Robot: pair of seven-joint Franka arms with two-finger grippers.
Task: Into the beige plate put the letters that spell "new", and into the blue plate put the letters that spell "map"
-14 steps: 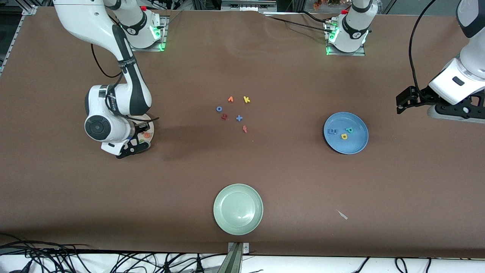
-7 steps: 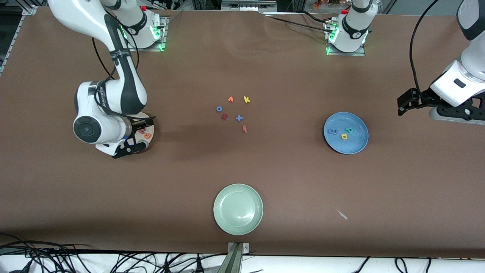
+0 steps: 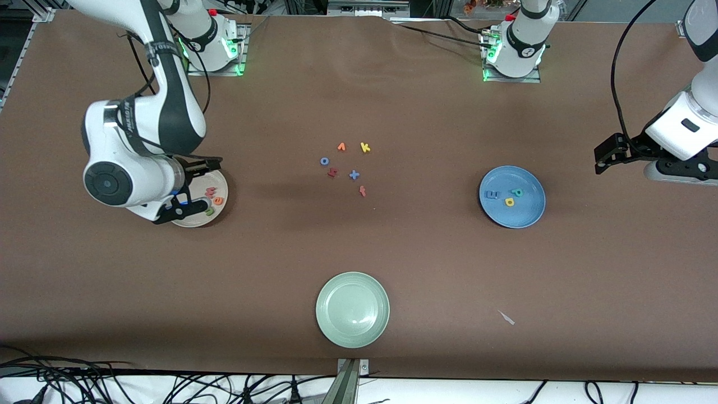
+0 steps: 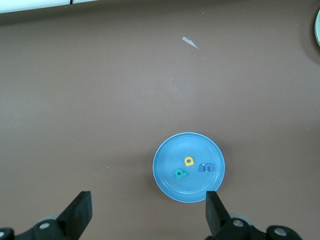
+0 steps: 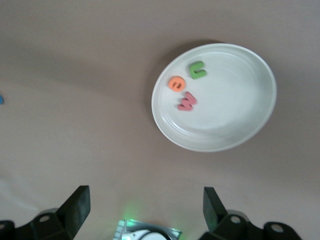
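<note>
The beige plate (image 3: 197, 220) (image 5: 235, 115) lies at the right arm's end of the table. In it lie the green n (image 3: 210, 211) (image 5: 197, 70), orange e (image 3: 217, 201) (image 5: 176, 83) and pink-red w (image 3: 210, 192) (image 5: 187, 101). My right gripper (image 3: 196, 187) (image 5: 144, 205) hangs open and empty over that plate's edge. The blue plate (image 3: 527, 213) (image 4: 175, 150) holds the periwinkle m (image 3: 491, 194) (image 4: 206, 167), teal p (image 3: 517, 192) (image 4: 180, 173) and yellow a (image 3: 509, 201) (image 4: 189, 161). My left gripper (image 3: 603, 154) (image 4: 147, 212) is open and empty over bare table at the left arm's end.
Loose letters lie mid-table: orange v (image 3: 341, 147), yellow k (image 3: 365, 147), blue o (image 3: 324, 161), a dark red letter (image 3: 332, 173), a blue plus (image 3: 354, 175) and a red piece (image 3: 363, 191). A pale green plate (image 3: 352, 309) sits nearest the front camera, with a white scrap (image 3: 507, 318) beside it.
My right gripper has opened and pulled up and away from the beige plate, uncovering more of it; the w now shows in the plate. My left arm drifted slightly toward its end of the table.
</note>
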